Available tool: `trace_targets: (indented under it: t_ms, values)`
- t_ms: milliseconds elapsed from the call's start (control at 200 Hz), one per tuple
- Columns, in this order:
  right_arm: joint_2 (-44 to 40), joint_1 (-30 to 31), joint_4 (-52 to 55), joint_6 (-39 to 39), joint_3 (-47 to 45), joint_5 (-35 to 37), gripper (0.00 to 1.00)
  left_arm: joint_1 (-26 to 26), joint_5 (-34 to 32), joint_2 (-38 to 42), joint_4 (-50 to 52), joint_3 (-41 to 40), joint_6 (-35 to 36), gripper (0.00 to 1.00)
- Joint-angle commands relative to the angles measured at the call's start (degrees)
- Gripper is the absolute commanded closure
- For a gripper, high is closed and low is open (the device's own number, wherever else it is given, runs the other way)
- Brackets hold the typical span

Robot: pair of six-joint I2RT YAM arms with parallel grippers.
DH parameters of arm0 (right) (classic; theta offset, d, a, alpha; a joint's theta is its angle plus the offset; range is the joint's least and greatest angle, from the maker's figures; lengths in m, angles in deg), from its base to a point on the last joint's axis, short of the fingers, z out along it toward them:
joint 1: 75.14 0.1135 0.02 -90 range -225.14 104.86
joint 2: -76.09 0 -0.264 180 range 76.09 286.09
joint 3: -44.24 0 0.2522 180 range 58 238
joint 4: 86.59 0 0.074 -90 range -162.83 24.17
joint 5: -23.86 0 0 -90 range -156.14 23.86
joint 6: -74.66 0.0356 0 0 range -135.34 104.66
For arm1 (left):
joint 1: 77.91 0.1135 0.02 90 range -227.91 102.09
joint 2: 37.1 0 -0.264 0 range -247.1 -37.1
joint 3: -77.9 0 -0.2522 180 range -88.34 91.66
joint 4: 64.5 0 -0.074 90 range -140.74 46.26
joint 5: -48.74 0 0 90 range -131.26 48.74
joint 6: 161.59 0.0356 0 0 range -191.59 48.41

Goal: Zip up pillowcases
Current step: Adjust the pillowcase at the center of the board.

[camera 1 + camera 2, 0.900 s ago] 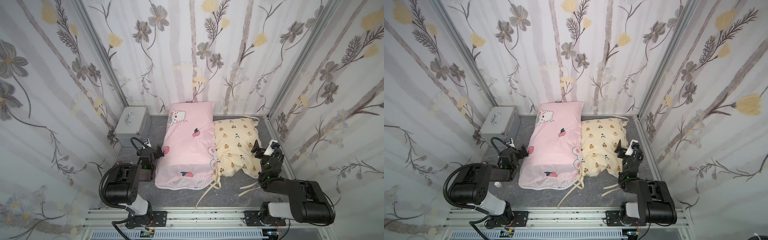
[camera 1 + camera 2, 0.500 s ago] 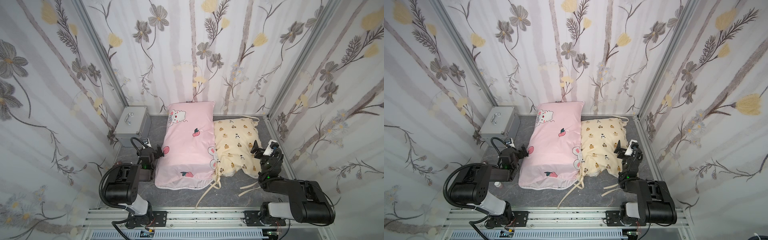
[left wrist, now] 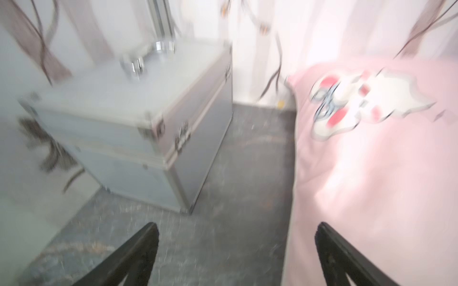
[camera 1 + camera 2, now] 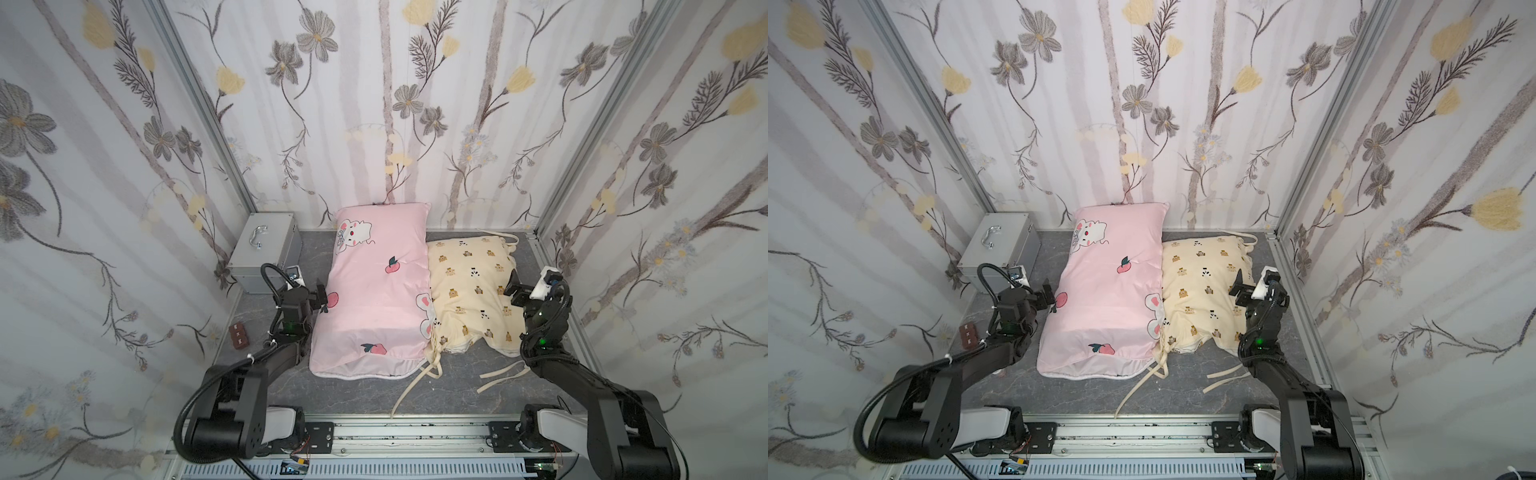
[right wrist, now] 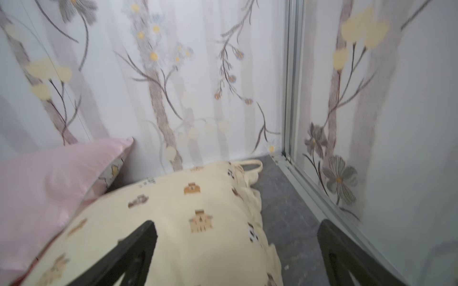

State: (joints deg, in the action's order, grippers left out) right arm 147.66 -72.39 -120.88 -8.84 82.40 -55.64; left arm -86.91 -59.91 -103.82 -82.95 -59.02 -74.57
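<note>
Top views: puffy pink pillowcase (image 4: 374, 291), cream pillowcase (image 4: 469, 291) (smaller, rumpled).

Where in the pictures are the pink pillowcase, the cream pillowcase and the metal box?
pink pillowcase (image 4: 374, 299), in a top view, middle of its upper face.
cream pillowcase (image 4: 471, 291), in a top view, middle of its printed face.
metal box (image 3: 99, 104), left wrist view, its lid.

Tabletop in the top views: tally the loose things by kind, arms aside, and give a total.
Pillowcases: 2, the pink pillowcase and the cream pillowcase
Metal boxes: 1, the grey metal box
Small brown objects: 1, the small brown block
Total: 4
</note>
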Motion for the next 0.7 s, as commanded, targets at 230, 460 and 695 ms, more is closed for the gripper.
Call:
trace_targets:
  t_ms: [230, 460, 695]
  values:
    - [0.9, 26.8, 44.5, 16.1, 10.3, -15.2, 0.07, -19.7, 7.4, -6.0, 39.0, 11.9, -27.2, 0.08]
    - [14.9, 28.2, 45.9, 19.1, 9.8, -22.7, 0.15, -15.3, 12.3, -17.9, 35.2, 12.0, -29.3, 0.09]
    - [11.0, 17.5, 55.0, 17.1, 4.7, -22.1, 0.21, -9.5, 15.2, -27.5, 33.9, 15.9, -27.3, 0.12]
